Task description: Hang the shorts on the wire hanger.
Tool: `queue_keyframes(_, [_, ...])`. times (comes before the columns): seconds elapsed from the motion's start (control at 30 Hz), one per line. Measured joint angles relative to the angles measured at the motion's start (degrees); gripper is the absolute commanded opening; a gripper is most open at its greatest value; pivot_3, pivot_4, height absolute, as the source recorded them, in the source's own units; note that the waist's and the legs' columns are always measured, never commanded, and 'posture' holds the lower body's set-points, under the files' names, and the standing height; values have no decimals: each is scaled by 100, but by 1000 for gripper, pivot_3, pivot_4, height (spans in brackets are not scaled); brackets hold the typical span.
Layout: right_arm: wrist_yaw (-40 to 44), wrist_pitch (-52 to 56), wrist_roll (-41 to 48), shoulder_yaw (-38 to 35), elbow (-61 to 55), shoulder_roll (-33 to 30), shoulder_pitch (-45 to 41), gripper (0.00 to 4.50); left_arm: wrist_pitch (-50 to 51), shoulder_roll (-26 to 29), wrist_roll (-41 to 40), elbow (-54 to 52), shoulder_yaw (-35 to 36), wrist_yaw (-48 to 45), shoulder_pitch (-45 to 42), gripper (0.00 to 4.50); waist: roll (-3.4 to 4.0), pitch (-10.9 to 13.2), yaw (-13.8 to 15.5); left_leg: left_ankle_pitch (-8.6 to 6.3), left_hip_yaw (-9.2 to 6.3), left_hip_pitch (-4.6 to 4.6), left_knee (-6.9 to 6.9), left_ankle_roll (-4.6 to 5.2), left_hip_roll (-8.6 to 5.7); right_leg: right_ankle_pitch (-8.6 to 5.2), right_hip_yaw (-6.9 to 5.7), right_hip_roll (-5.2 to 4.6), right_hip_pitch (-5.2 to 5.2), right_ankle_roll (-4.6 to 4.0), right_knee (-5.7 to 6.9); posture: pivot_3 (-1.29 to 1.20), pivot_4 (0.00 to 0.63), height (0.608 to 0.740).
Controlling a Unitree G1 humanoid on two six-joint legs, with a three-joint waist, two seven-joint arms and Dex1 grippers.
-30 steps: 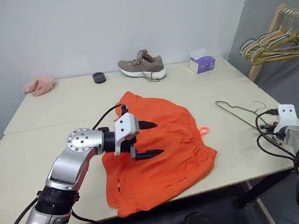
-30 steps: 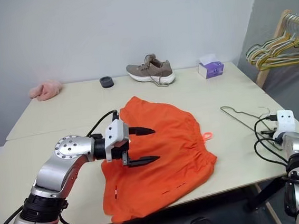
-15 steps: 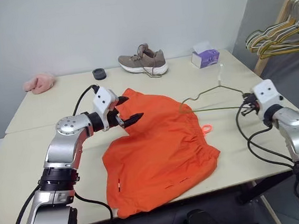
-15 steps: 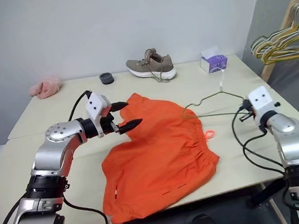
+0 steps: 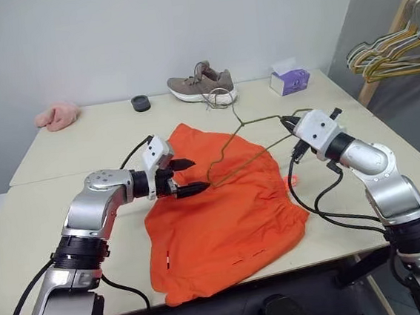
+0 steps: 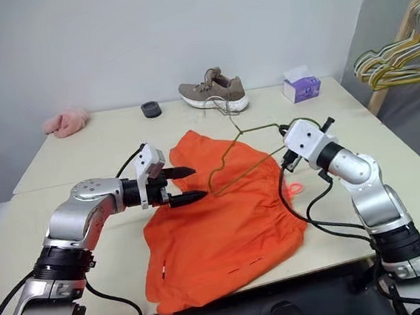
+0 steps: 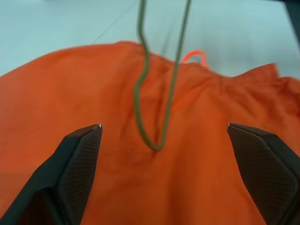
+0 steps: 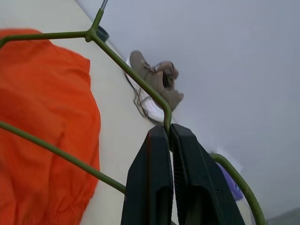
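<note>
Between the spread left end effector and the right end effector, which pinches it, the wire hanger now hangs lifted over the shorts on the counter, ready for threading.

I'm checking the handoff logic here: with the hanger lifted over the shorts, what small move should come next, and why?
Probably ease the left gripper forward to close on the near corner of the wire hanger. Its fingers stand wide open with that corner between them, just above the shorts, while the right gripper is shut on the hanger's far end. The shorts lie flat and untouched.
</note>
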Motion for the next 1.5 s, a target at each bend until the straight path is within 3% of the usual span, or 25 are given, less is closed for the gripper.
queue_keyframes(0.4, [276,49,24,34,-249,223,-186,24,19,-133,34,144,-176,-333,168,4500,1,0,-6,0,-4,0,0,0,0,0,-2,-9,-2,-1,4,-275,29,740])
queue_keyframes(0.53, [363,127,97,70,-390,316,-212,0,-2,-176,111,76,-357,-483,237,3646,1,0,-8,0,-6,0,0,0,1,0,-4,-9,-2,-1,5,-278,29,740])
queue_keyframes(0.9, [486,289,123,83,-546,360,-209,0,-118,-338,166,167,-343,-376,234,164,1,0,-12,0,-8,0,1,0,1,1,-5,-10,-1,-1,6,-274,30,740])
queue_keyframes(1.07, [569,241,128,84,-547,351,-185,0,-126,-330,134,151,-291,-387,303,35,1,0,-9,0,-8,0,2,0,0,0,-5,-10,-1,-1,6,-269,29,740])
queue_keyframes(1.2, [660,141,173,95,-545,338,-106,1060,-125,-310,126,117,-253,-372,379,0,1,0,-10,0,-8,0,2,0,1,1,-6,-12,-1,-1,7,-268,30,740])
queue_keyframes(1.5, [1407,634,799,-78,-1118,-312,160,4211,-581,80,518,3,-306,-316,500,0,2,1,1,0,-9,-1,2,0,0,0,-8,-16,-1,-1,6,-274,33,740])
